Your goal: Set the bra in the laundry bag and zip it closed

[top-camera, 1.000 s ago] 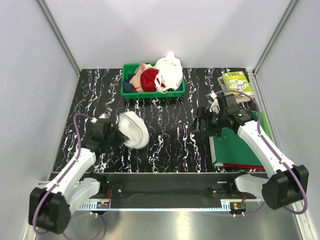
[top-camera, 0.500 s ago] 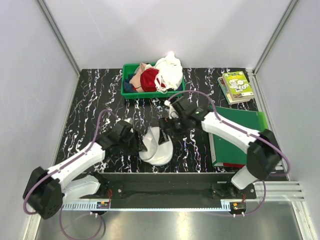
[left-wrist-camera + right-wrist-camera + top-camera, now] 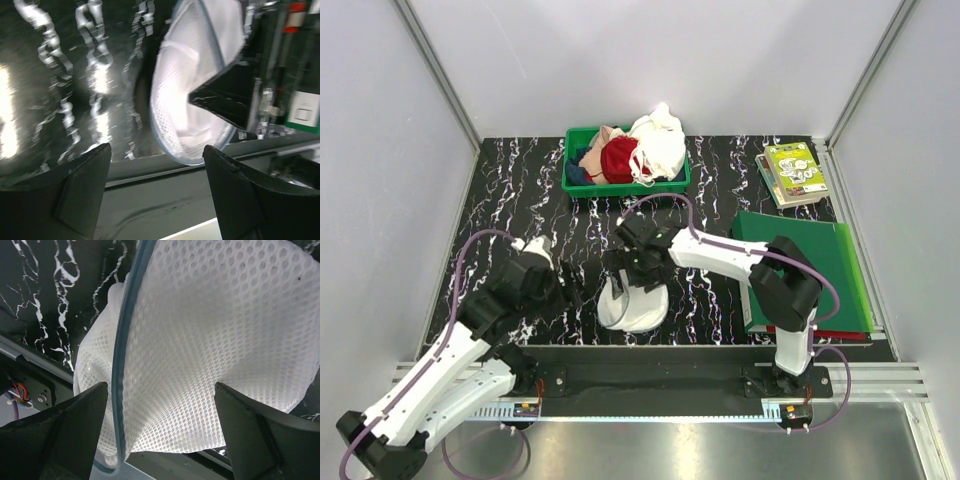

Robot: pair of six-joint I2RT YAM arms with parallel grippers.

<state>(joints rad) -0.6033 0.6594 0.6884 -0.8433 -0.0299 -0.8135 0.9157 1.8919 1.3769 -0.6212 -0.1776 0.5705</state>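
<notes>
From above, the right claw (image 3: 625,272) is mostly hidden under its own wrist, but its wrist camera shows the fingers. They are spread wide, one on each side of the laundry bag (image 3: 225,340). The mesh fills the gap between them, but they are not pinching it. The grey zip (image 3: 122,340) runs up the rim and out of frame, and I can't find its pull.

The left wrist picture is smeared with blur. It is sharp enough to show the left claw (image 3: 157,150) released, with fingers well apart and nothing between them. In that view the bag (image 3: 185,110) lies just ahead, partly behind the other arm's dark body.

The bag (image 3: 638,310) sits at about 6 o'clock on the bench (image 3: 520,190), close to the near edge and the black rail (image 3: 650,365). One half lies flat and the other looks tipped up, though I can't tell how far it gapes. The left claw (image 3: 570,285) is just beside it at 9 o'clock.

The bra (image 3: 660,143) is well away at 12 o'clock, heaped in the green bin (image 3: 567,165) against the far edge. It lies beside a red garment (image 3: 617,158) and a beige cloth (image 3: 607,137), so its cups are hard to make out.

Bare marbled bench lies between bin and bag, and out toward 9 and 10 o'clock. At 3 o'clock a green folder (image 3: 820,260) takes up the room, with a book (image 3: 792,170) at 2 o'clock near the corner.
</notes>
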